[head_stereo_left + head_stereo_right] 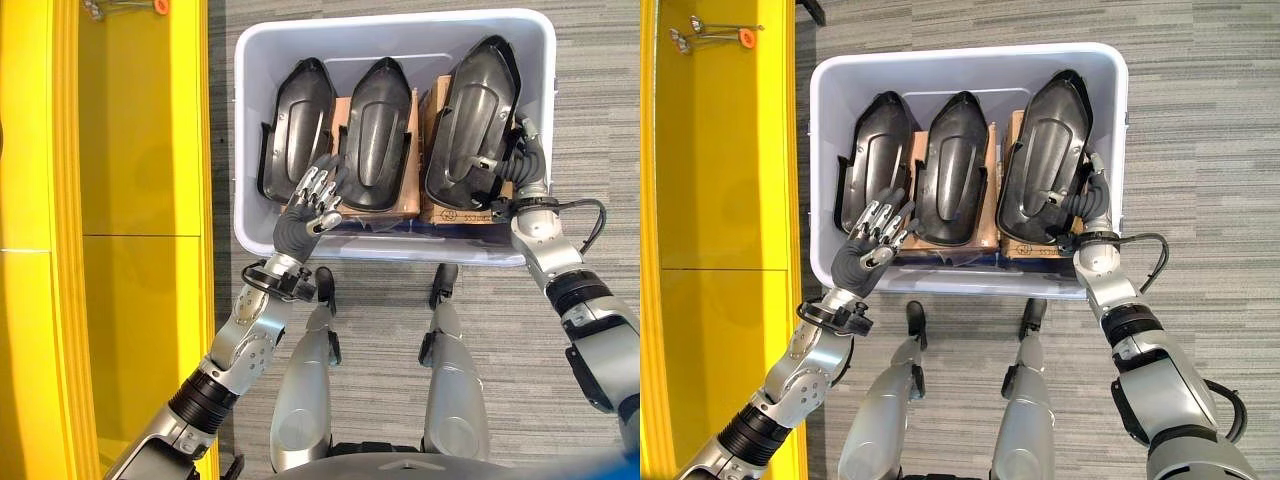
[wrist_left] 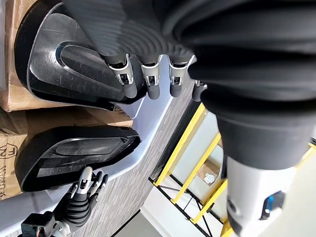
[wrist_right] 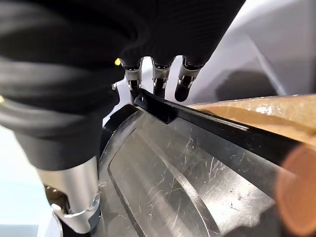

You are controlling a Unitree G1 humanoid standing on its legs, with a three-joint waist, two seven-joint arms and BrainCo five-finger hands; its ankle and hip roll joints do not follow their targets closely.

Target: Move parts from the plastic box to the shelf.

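Fingers of right hand (image 1: 522,165) spread at rightmost black part (image 1: 470,115); left hand (image 1: 312,205) fingers apart.

A: Head stereo pair looks straight down on the plastic box (image 1: 545,120). Both eyes share the box, its three black parts and the yellow shelf (image 1: 720,250) left of the box; the right eye's framing sits slightly offset.

B: Wrists?

A: Left wrist cam, very close, looks past the left hand (image 2: 148,81) along the box's near wall. Right wrist cam, closer still, looks past the right hand (image 3: 158,74) onto the rightmost part (image 3: 187,168) in the box.
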